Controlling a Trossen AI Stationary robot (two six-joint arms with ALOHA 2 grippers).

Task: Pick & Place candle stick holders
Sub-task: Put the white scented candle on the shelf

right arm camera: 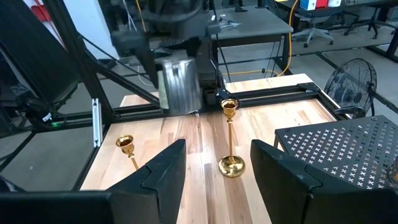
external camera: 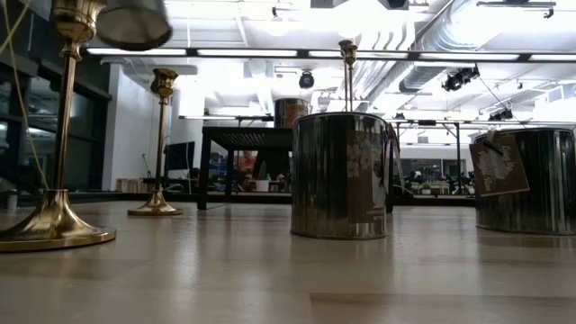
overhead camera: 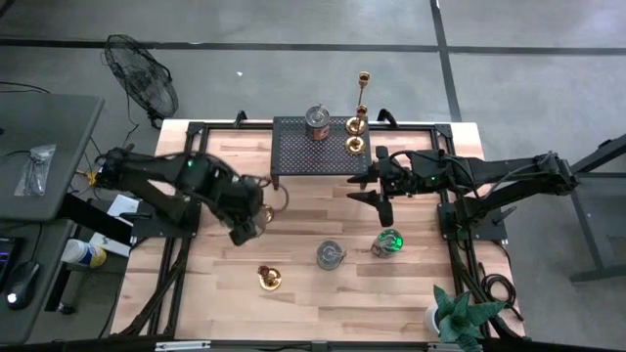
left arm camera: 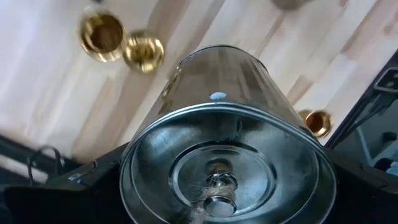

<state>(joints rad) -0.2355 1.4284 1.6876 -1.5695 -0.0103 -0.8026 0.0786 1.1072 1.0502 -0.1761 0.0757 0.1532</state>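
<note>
**Left gripper.** Find the left gripper (overhead camera: 246,223) on the open wooden side of the black perforated stand (overhead camera: 293,161), off its left corner. Its fingers are clamped across the held silvery cup (left arm camera: 224,143). In the low view this cup hangs clear of the tabletop (overhead camera: 303,303).

**Right gripper.** Find the right gripper (overhead camera: 360,188) just off the stand's right corner, on the same open side. Its fingers stand partly apart with nothing between them.

**Holders on the stand.** Check three items:
- the stand cup (overhead camera: 316,122), silvery, at the far edge;
- the tall slender candlestick (overhead camera: 358,122), at the far right corner;
- the short brass candlestick (overhead camera: 355,146), just in front of the tall one.

**Holders on the table.** Check four items, all on the open side of the stand:
- the near brass candlestick (overhead camera: 280,200), upright, just off the stand's left leg, close beside the left gripper;
- the far brass candlestick (overhead camera: 268,277), well away from the stand, beyond the left gripper;
- the centre cup (overhead camera: 331,255), silvery, well out from the stand's middle;
- the right cup (overhead camera: 389,242), silvery, beyond the right gripper.

**Other items.** A green potted plant (overhead camera: 458,318) sits at the table corner farthest from the stand, on the right.
</note>
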